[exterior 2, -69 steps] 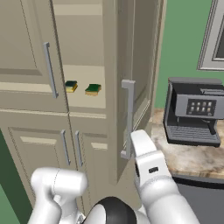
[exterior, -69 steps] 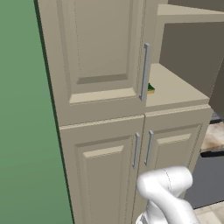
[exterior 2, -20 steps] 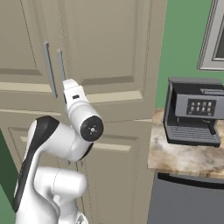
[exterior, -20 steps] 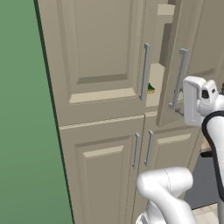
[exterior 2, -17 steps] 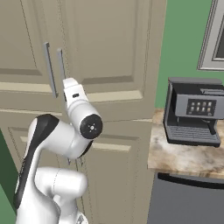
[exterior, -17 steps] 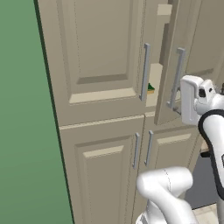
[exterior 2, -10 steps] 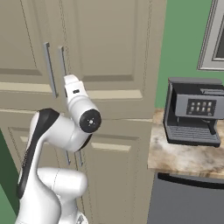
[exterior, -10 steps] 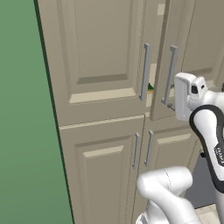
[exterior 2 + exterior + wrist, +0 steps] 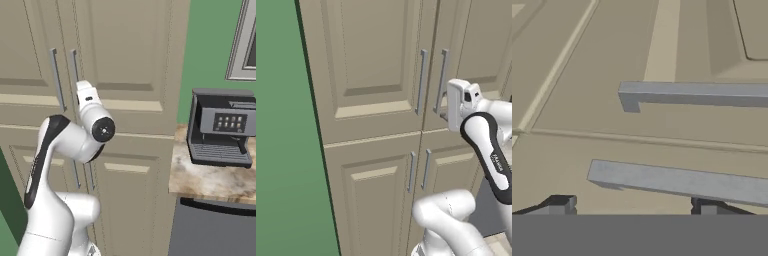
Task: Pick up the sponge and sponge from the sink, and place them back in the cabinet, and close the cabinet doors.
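The cabinet doors (image 9: pixel 406 65) stand shut, their two long silver bar handles (image 9: pixel 677 180) side by side right in front of the jaws. The arm rises from the base, bends at the elbow and points its hand at the right door. The gripper (image 9: pixel 632 205) stands open, holding nothing, its fingertips (image 9: pixel 559 204) just short of the nearer handle; only the tips show. A coffee machine (image 9: pixel 220 127) sits on the worktop (image 9: pixel 200 180) to the right.

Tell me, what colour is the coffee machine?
Dark grey coffee machine, clearest in the right base view.
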Controlling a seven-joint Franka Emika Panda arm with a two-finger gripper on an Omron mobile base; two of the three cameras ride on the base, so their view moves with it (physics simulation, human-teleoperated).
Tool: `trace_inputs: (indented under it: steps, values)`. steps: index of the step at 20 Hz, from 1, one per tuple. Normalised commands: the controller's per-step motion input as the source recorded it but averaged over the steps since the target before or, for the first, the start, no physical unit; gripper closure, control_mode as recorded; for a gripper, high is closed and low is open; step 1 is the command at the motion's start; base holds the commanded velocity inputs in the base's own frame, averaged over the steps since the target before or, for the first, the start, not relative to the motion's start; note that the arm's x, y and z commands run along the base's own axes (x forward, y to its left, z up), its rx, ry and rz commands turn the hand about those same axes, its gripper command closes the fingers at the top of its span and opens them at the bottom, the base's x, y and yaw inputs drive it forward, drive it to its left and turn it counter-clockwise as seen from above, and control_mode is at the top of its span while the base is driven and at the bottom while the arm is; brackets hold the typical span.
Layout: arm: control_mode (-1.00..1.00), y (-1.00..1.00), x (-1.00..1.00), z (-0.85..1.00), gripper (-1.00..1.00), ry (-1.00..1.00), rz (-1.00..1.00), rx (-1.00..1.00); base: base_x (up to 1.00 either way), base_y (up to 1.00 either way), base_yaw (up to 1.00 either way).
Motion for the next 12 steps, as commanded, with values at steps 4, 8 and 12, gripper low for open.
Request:
trace_inputs:
  steps: [4,8,12]
  values:
    - [-1.0,0.12,0.17,0.0,-1.0,0.0,0.0,0.0,0.0,0.0,0.0]
    - [-1.0,0.09,0.09,0.0,-1.0,0.0,0.0,0.0,0.0,0.0,0.0]
    - [-1.0,0.07,0.04,0.0,-1.0,0.0,0.0,0.0,0.0,0.0,0.0]
